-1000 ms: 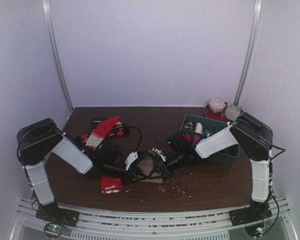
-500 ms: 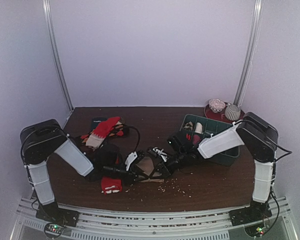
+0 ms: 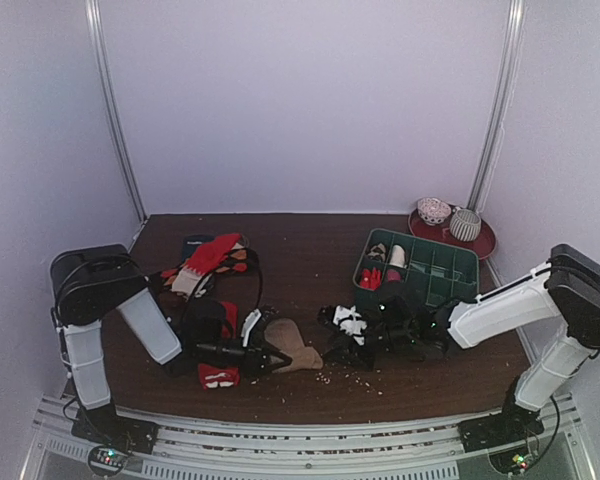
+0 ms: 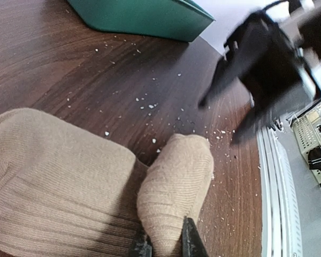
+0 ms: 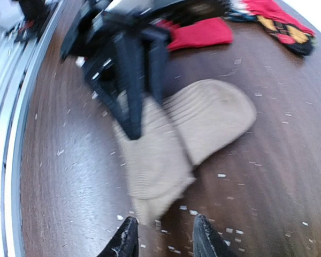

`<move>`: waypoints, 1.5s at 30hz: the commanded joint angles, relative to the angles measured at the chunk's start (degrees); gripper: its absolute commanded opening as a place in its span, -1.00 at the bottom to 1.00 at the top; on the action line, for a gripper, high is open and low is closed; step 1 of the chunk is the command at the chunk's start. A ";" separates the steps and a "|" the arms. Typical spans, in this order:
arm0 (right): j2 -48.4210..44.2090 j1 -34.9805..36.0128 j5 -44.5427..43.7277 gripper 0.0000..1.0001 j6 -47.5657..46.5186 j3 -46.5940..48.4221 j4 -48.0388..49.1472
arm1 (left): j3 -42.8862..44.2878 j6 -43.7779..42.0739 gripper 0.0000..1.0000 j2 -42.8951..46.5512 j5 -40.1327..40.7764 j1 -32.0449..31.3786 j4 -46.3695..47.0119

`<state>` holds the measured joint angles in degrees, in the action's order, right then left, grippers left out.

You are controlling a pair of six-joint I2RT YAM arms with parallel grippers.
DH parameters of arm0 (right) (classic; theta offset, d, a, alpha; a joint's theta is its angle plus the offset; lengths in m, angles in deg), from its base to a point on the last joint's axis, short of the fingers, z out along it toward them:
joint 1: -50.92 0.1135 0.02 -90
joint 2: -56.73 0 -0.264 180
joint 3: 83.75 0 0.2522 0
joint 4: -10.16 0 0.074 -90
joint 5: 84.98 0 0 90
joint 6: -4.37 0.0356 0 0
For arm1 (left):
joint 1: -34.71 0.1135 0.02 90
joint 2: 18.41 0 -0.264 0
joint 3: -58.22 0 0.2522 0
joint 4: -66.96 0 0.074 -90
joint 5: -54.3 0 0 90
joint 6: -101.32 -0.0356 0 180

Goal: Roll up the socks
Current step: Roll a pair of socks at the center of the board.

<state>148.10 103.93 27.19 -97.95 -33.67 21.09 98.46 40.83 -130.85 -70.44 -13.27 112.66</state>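
Near the bench's front edge, the tan-brown ribbed knit sock (image 3: 292, 352) lies partly folded, its turned-over end pinched by the left gripper (image 4: 164, 241); the right gripper (image 5: 161, 235) hangs spread, empty. Rolling seems barely begun; next, turn that fold over again.

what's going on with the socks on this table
Two robot arms are working on rolling socks. The left hand is pinching one end of the tan sock, which lies folded over on itself on the table and is not yet a tight bundle. The right hand is open and holds nothing, hovering near that sock. The red sock lies by the left arm, and a green tray sits further back on the right.
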 commanded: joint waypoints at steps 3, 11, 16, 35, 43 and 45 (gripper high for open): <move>6.10 8.32 -7.48 -0.24 -10.95 3.94 -2.56 | -2.56 2.11 -1.00 -4.41 0.38 -0.18 -18.04; 9.93 9.75 -15.39 -0.23 -14.64 5.53 1.06 | -1.94 1.34 -1.00 -4.58 0.32 -0.25 -19.50; 7.60 10.12 -19.49 -0.24 -14.35 4.01 4.16 | -1.56 0.89 -1.00 -4.89 0.04 -0.18 -19.84; 13.82 11.08 -15.13 -0.17 -18.32 8.35 3.88 | -0.90 0.10 -1.00 -5.32 -0.56 -0.26 -20.58; 19.25 9.87 -9.53 -0.22 -18.84 13.60 -3.12 | -0.51 -0.75 -1.00 -5.43 -1.45 -0.18 -20.78; 20.80 9.73 -7.94 -0.41 -17.72 15.82 -7.80 | -0.55 -1.17 -1.00 -5.12 -1.78 -0.18 -20.33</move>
<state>163.99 113.53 13.88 -116.38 -22.02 21.48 100.28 41.42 -131.23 -72.52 -12.57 110.65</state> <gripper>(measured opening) 0.369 0.107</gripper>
